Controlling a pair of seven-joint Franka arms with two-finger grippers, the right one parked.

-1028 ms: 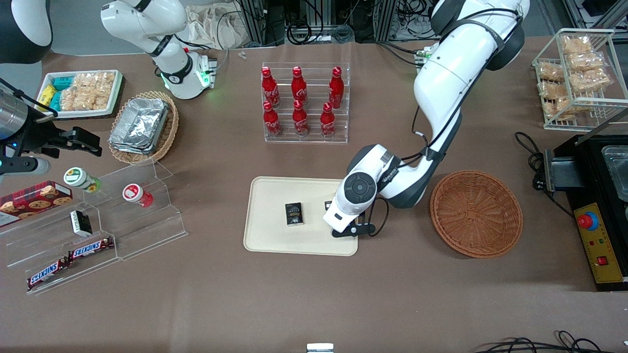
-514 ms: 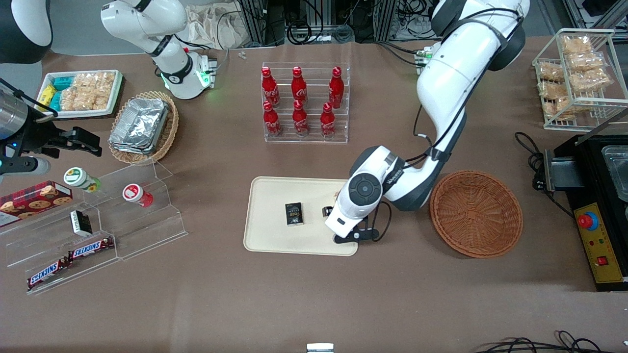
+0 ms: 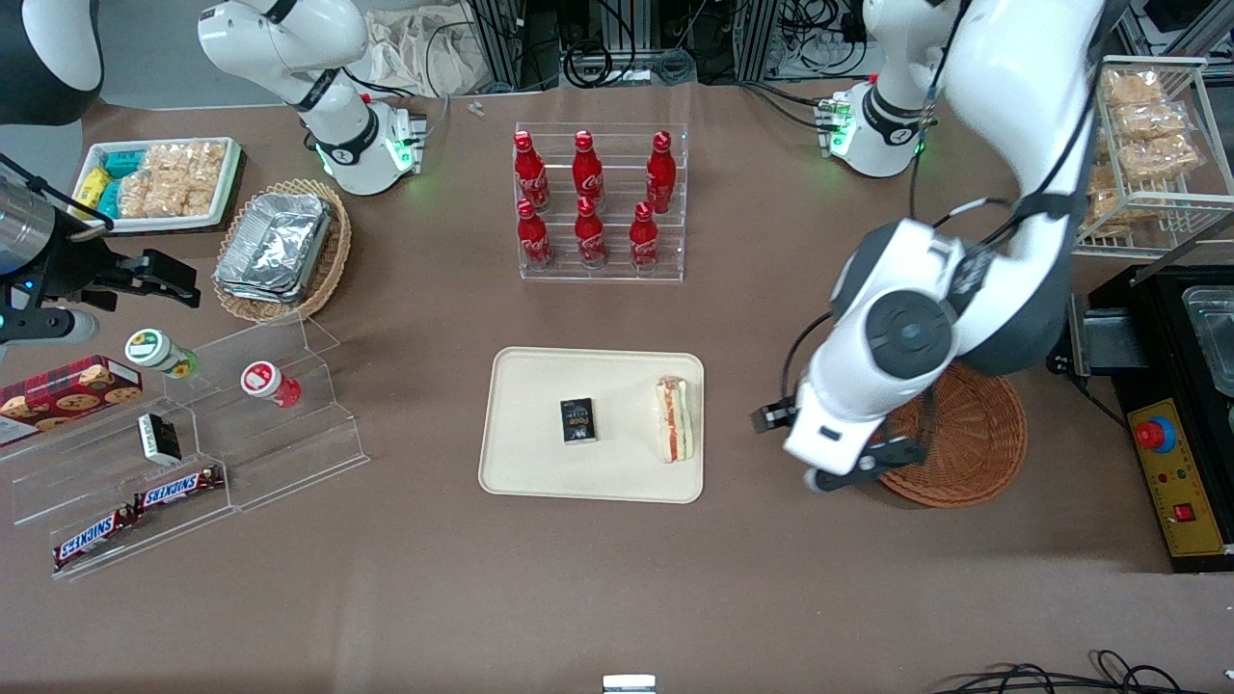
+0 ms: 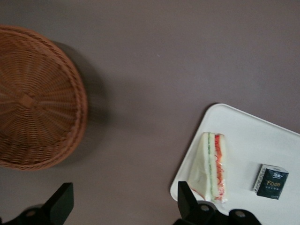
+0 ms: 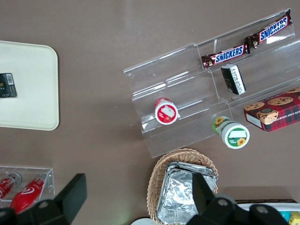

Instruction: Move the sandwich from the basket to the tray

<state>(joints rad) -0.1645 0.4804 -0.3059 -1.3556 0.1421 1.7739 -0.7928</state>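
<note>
Pincer (image 4: 124, 206) wide, beside tray

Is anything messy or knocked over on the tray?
Nothing stands out. The sandwich lies whole on the tray, close to the rim nearest the basket, apart from a small dark box. The hand hangs open and empty above the table by the basket.
</note>
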